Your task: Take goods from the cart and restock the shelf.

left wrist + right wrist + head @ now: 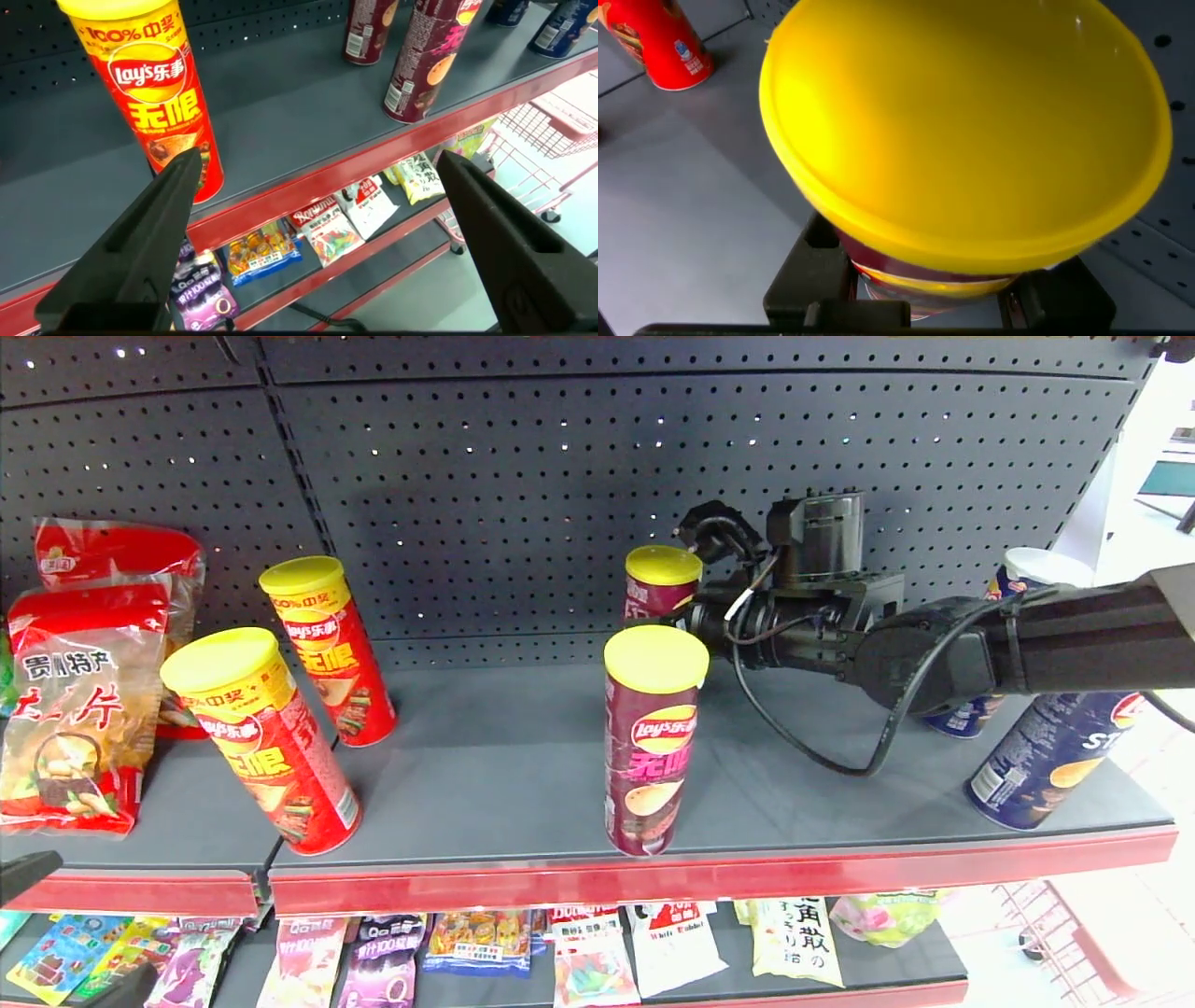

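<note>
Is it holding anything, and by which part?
The right gripper holds the rear maroon can by its body, just below the yellow lid. The left gripper holds nothing.

I count six chip cans on the upper shelf (523, 756), two of each colour. Two are red with yellow lids, the front red can (261, 747) and the back red can (331, 653). Two are maroon with yellow lids, the front maroon can (652, 747) and the back maroon can (659, 588). Two are blue, the front blue can (1041, 761) and the back blue can (1036, 567). I see two red snack bags, the front bag (70, 709) and the back bag (117, 551). On the lower shelf (934, 961) lies one row of small packets (478, 941), too crowded for a sure count. There is one red wire cart (1055, 915).
</note>
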`<state>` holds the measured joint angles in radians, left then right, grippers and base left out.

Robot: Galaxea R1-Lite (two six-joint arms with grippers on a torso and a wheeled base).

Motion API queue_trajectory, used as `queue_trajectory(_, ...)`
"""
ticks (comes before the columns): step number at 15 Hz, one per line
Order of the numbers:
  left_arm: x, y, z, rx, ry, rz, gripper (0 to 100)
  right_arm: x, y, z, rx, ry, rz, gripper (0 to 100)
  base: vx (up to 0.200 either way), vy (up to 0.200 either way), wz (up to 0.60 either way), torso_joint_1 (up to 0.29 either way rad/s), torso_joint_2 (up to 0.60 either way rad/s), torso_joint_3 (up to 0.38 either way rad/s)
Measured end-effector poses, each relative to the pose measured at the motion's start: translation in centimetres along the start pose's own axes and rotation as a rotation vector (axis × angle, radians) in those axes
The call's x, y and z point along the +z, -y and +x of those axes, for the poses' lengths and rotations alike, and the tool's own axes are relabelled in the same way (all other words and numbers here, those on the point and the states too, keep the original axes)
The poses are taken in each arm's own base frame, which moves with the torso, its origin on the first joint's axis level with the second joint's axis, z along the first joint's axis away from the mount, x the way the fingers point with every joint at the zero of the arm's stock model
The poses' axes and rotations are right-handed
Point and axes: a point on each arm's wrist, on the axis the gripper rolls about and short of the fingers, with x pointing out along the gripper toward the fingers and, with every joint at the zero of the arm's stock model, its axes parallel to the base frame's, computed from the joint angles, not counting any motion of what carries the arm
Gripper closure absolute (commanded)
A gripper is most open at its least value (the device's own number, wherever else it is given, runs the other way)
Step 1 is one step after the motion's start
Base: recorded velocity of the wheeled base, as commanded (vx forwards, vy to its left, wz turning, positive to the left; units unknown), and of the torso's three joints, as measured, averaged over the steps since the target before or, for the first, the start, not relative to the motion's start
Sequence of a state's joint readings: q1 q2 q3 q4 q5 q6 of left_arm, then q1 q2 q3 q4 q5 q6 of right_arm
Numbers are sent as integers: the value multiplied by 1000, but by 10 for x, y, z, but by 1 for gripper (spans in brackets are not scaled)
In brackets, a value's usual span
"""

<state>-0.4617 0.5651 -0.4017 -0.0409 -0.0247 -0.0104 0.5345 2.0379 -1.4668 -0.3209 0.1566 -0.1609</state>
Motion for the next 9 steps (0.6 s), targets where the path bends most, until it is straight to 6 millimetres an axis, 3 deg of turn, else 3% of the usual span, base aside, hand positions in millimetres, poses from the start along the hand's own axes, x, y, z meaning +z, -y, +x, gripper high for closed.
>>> queue_trajectory(9, 0, 0, 0, -1, -1, 0, 0, -6, -2, 2, 5, -16, 3, 100, 0, 0, 0, 0, 0, 0)
